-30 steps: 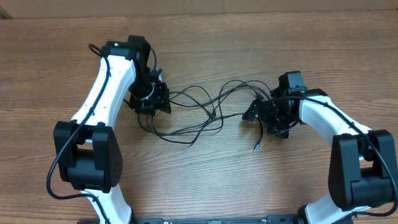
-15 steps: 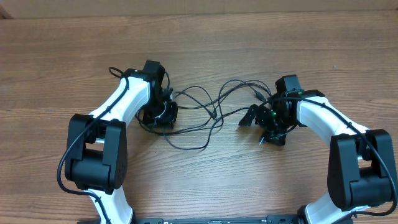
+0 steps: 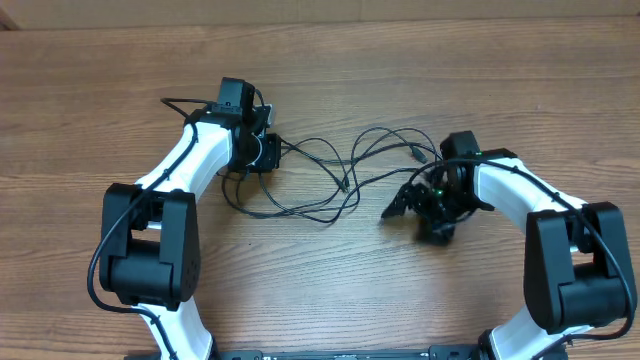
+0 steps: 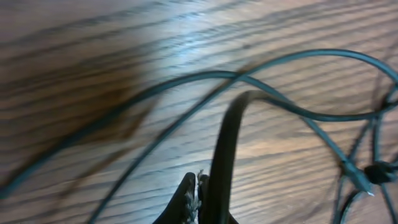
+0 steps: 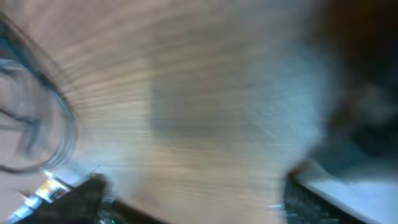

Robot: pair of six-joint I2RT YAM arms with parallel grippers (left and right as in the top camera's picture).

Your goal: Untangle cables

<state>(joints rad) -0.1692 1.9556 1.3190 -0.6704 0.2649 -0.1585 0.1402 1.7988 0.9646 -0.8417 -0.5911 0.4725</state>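
Note:
Several thin black cables [image 3: 347, 172] lie tangled on the wooden table between my two arms. A small plug end [image 3: 413, 153] lies near the right arm. My left gripper [image 3: 264, 152] sits at the left end of the tangle. In the left wrist view it [image 4: 202, 193] is shut on one black cable [image 4: 227, 143] that rises from between its fingers. My right gripper [image 3: 412, 212] is low over the table just right of the tangle. In the blurred right wrist view its fingers [image 5: 199, 199] are wide apart with only bare wood between them, and a silvery plug [image 5: 50, 185] shows by the left finger.
The wooden table [image 3: 330, 290] runs all around the cables. Thicker black wires [image 3: 100, 270] run along both arms. The arm bases stand at the near edge, left and right.
My left gripper has moved away from me with its cable, pulling the tangle's left side. My right gripper has turned and shifted a little, and the dangling plug end it held is no longer seen.

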